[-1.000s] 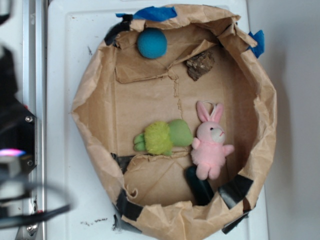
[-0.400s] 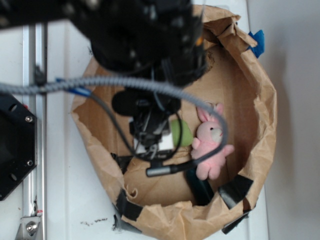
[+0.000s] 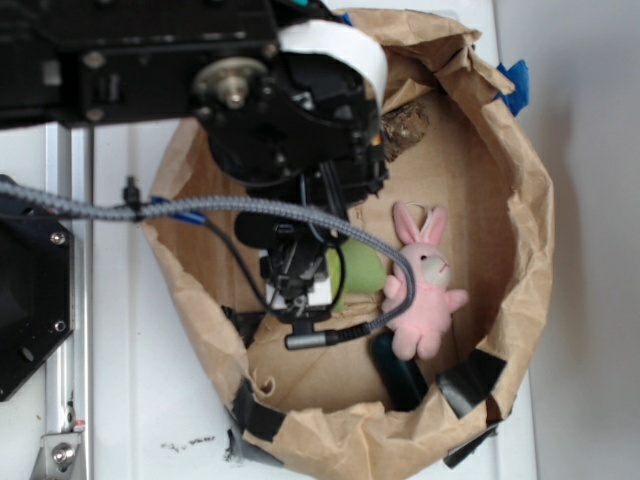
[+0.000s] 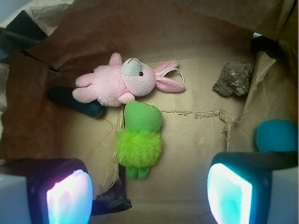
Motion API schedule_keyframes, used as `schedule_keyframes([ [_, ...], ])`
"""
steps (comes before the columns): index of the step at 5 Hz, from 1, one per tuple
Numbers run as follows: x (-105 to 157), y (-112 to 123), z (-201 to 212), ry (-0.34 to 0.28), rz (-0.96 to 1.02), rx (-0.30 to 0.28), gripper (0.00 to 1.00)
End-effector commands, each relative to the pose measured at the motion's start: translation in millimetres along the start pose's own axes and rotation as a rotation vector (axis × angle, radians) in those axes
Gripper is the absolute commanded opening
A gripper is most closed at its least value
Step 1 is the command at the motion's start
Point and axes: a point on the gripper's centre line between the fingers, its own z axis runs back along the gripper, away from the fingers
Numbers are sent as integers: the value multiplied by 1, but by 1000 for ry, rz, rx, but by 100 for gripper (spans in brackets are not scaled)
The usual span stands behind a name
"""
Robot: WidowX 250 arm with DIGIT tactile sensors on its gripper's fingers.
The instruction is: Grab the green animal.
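Lime-green and fuzzy, the green animal [image 4: 139,140] is lying in the paper-lined basket [image 3: 520,230] with its head touching the pink bunny [image 4: 120,84], so we are holding our gripper [image 4: 149,196] wide above it, aiming for the round body, clear of the bunny.

Pink bunny [image 4: 119,84] touches green animal's [image 4: 139,137] head; other sides free.
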Motion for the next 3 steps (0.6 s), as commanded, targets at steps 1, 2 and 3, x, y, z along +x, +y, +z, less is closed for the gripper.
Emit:
schedule_keyframes([
  [1, 4, 2, 9, -36, 10, 12, 100],
  [2, 3, 4, -21, -72, 26, 22, 100],
  [3, 8, -4, -59, -100, -5, 88, 100],
])
